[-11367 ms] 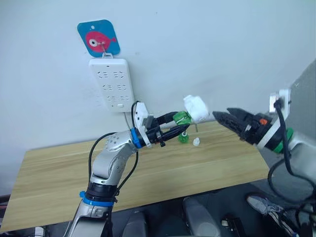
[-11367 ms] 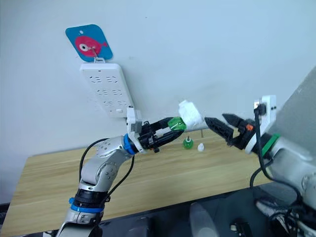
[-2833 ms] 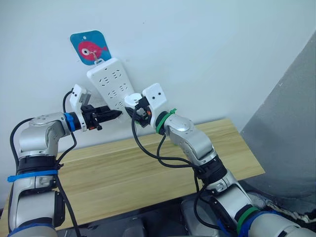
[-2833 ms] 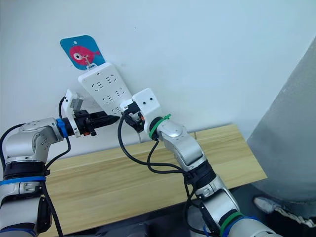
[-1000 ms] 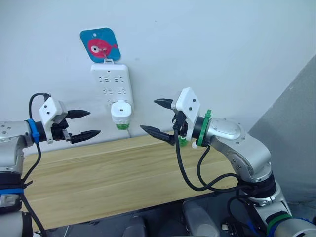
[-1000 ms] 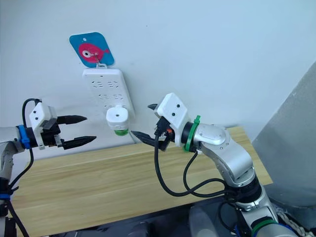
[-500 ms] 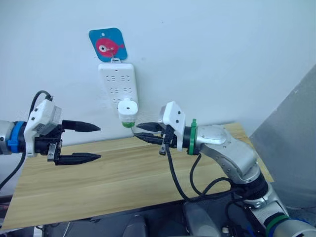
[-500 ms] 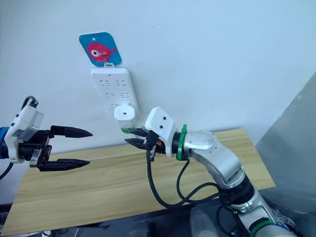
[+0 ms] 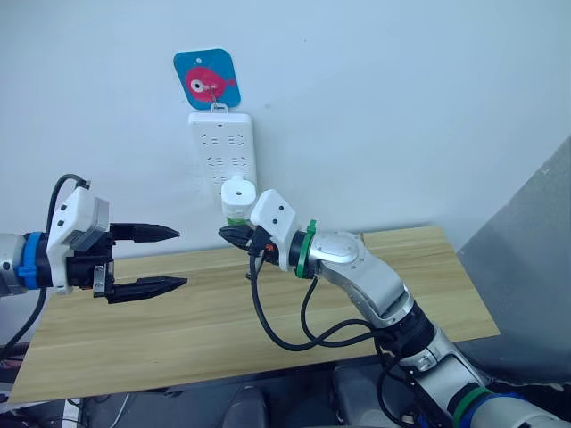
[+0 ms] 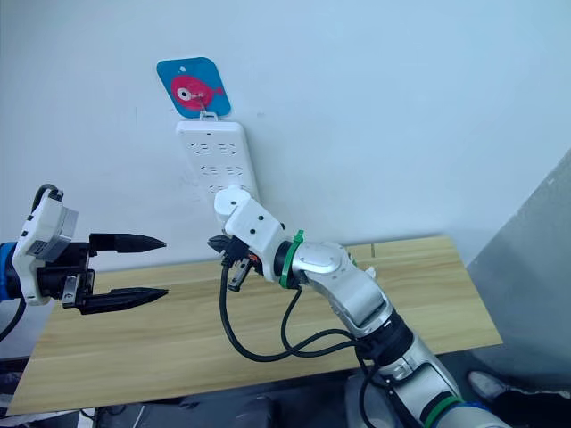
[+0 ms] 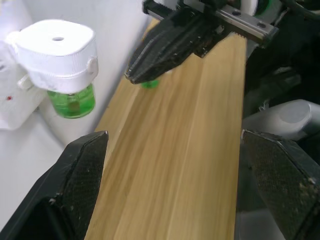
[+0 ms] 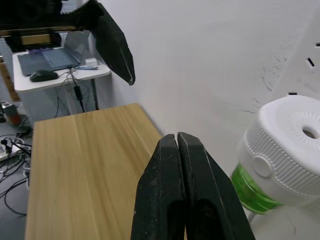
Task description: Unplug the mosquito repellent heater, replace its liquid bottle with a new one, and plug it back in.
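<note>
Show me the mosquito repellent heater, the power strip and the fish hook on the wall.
mosquito repellent heater (image 11: 52,45), left wrist view, white rounded top.
power strip (image 9: 221,147), left eye view, middle of its face.
fish hook (image 9: 207,81), left eye view, red fish.

No legible text, brand, number or label in any view

The only sign is the blue card (image 9: 206,80) hanging on the wall above the white power strip (image 9: 223,160); it carries a pink fish picture and no lettering that can be read. The power strip face shows socket slots only, with no readable markings. The mosquito repellent heater (image 11: 55,45) is plain white with a small hole on top, its green bottle (image 11: 72,101) unmarked. The laptop (image 12: 47,59) seen on a desk in the right wrist view is too small to read
</note>
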Tool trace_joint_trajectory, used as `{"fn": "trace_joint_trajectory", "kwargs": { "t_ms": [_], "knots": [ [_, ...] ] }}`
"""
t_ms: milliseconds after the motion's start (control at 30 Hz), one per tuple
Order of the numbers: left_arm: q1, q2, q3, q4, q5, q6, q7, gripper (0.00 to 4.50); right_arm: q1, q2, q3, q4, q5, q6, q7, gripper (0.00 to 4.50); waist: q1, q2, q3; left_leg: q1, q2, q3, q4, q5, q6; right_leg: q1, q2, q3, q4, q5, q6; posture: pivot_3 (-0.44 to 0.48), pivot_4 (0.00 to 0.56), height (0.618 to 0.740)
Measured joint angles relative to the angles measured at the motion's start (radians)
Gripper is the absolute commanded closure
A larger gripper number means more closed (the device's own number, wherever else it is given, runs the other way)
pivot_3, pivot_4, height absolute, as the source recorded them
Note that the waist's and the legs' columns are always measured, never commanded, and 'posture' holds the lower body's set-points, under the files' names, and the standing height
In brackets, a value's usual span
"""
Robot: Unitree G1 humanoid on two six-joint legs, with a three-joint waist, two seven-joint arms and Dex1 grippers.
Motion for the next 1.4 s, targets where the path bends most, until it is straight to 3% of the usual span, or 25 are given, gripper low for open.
{"fn": "trace_joint_trajectory", "kwargs": {
  "t_ms": [500, 1400],
  "knots": [
    [0.038, -0.016, 0.010, -0.001, -0.003, -0.026, 0.004, 0.02, 0.010, 0.020, -0.043, 0.081, -0.065, -0.035, -0.062, 4.44, -0.002, -0.001, -0.001, 0.000, 0.000, 0.000, 0.000, 0.000, 0.000, 0.000, 0.000, 0.000, 0.000, 0.000, 0.000, -0.050, 0.114, 0.720],
    [-0.025, -0.023, -0.040, 0.018, -0.001, -0.041, 0.011, 0.02, 0.010, 0.060, -0.066, 0.124, -0.096, -0.031, -0.111, 4.44, -0.003, -0.001, -0.001, 0.000, 0.000, 0.000, 0.000, 0.000, 0.000, 0.000, 0.000, 0.000, 0.000, 0.000, 0.000, -0.063, 0.119, 0.720]
  ]
}}
